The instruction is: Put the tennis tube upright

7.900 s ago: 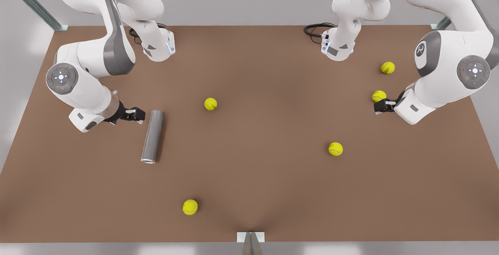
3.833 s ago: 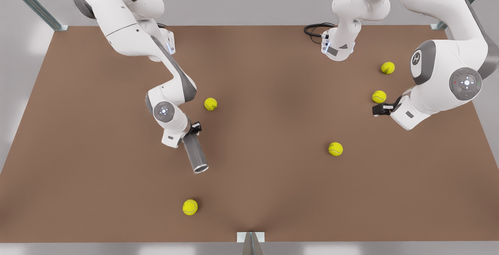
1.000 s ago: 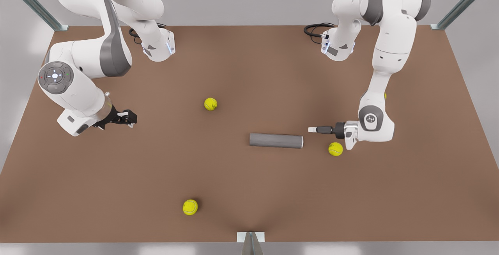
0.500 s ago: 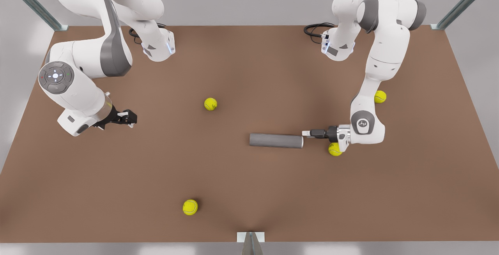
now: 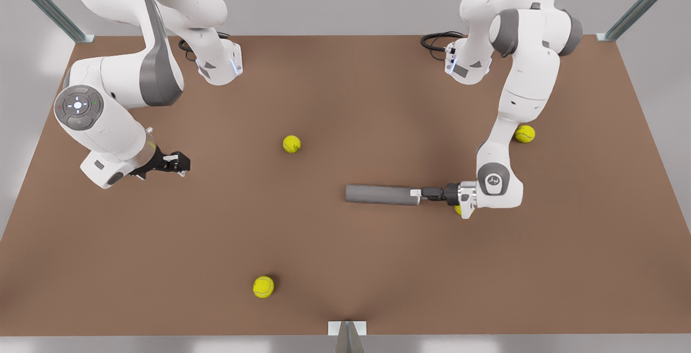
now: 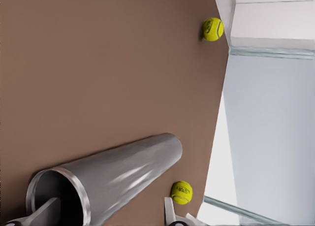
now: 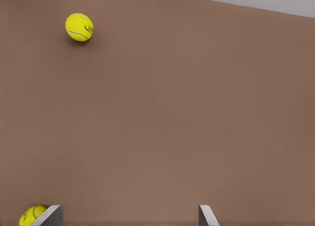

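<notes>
On table (image 5: 345, 99), tennis tube (image 5: 380, 194) lies sideways.

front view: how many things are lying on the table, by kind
yellow tennis balls: 4 (one partly hidden by an arm)
grey tennis tube: 1
total: 5

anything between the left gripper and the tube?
Nothing visible. The left gripper is at the tube's hollow end, open, one finger inside, one outside. A ball lies behind it, beneath the wrist. The right gripper waits apart.
</notes>
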Robot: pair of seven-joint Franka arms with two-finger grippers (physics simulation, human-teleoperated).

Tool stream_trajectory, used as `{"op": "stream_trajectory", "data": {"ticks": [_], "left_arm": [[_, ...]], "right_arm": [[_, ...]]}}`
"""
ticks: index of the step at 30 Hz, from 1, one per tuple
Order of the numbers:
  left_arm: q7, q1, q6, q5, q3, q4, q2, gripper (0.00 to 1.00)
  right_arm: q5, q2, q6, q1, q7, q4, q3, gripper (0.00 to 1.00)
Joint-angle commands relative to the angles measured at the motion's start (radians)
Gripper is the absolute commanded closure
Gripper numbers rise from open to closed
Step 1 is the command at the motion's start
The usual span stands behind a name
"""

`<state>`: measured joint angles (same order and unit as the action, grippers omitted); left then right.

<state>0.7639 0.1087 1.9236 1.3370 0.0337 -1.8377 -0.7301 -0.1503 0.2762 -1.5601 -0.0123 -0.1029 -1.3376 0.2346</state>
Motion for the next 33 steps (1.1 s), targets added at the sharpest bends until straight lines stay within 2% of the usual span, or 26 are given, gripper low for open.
{"op": "stream_trajectory", "data": {"ticks": [1,18,19,20,21,22,25,29,33], "left_arm": [[0.0,0.0,0.0,0.007,0.003,0.0,0.0,0.0],[0.051,-0.008,-0.029,0.077,0.028,-0.002,-0.031,0.0],[0.052,-0.008,-0.029,0.077,0.028,-0.002,-0.031,0.03],[0.051,-0.008,-0.029,0.077,0.028,-0.002,-0.032,0.19],[0.051,-0.008,-0.029,0.077,0.028,-0.002,-0.031,0.31],[0.051,-0.008,-0.029,0.077,0.029,-0.002,-0.031,0.38],[0.051,-0.009,-0.043,0.076,0.028,-0.002,-0.031,0.5],[0.049,-0.009,-0.043,0.076,0.028,0.0,-0.032,0.58],[0.044,-0.011,-0.049,0.076,0.028,0.0,-0.031,0.59]], "right_arm": [[0.0,0.0,0.0,0.0,-0.001,0.0,0.0,0.0],[-0.002,0.0,0.0,0.005,0.0,0.0,0.0,0.0],[-0.002,0.0,0.0,0.005,0.0,0.0,0.0,0.0],[-0.002,0.0,0.0,0.005,0.0,0.0,0.0,0.0],[-0.002,0.0,0.0,0.005,0.0,0.0,0.0,0.0],[-0.002,0.0,0.0,0.005,0.0,0.0,0.0,0.0],[-0.002,0.0,0.0,0.005,0.0,0.0,0.0,0.0],[0.0,0.0,0.0,0.006,0.0,-0.002,0.0,0.0],[-0.002,0.0,0.002,0.012,0.0,-0.002,0.0,0.0]]}}
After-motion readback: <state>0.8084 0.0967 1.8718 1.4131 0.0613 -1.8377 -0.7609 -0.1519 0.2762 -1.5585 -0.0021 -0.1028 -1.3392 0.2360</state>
